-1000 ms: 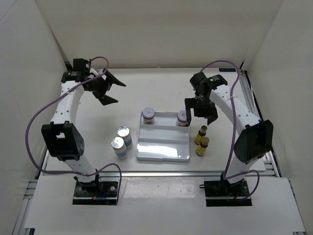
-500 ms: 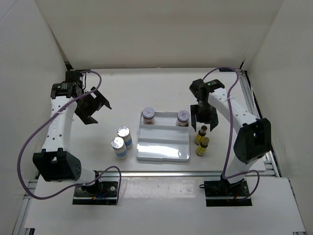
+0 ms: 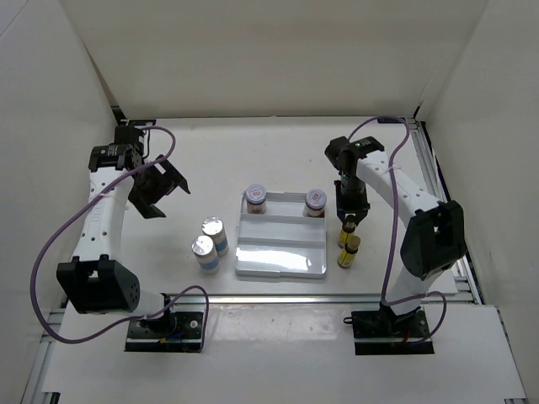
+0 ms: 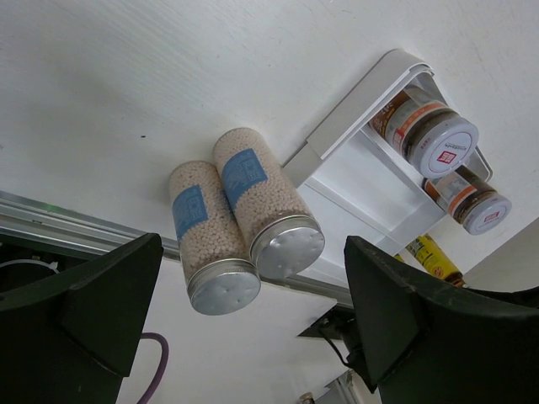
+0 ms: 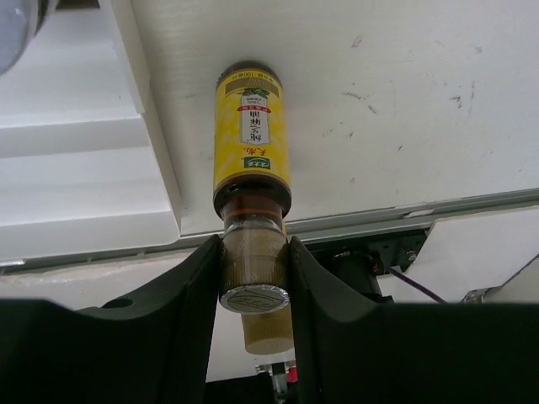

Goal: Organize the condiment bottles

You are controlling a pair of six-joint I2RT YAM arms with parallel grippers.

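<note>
Lowered and shut since a second ago, the right gripper (image 5: 255,282) is clamped on the neck of a yellow bottle (image 5: 251,135) standing just right of the tray (image 3: 278,268), while the left gripper (image 3: 162,190) is held wide open.

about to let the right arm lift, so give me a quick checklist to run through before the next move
1. Right gripper shut on the neck of the far yellow bottle: ok.
2. Neck centred between the fingers: ok.
3. Gap to the near yellow bottle: cannot tell; it stands close beside the held one.
4. Free room in the white tray: ok; the middle and near compartments are bare.
5. White-lidded jars upright at the two ends of the far compartment: ok.
6. Left gripper open and off to the left of the tray: ok.
</note>
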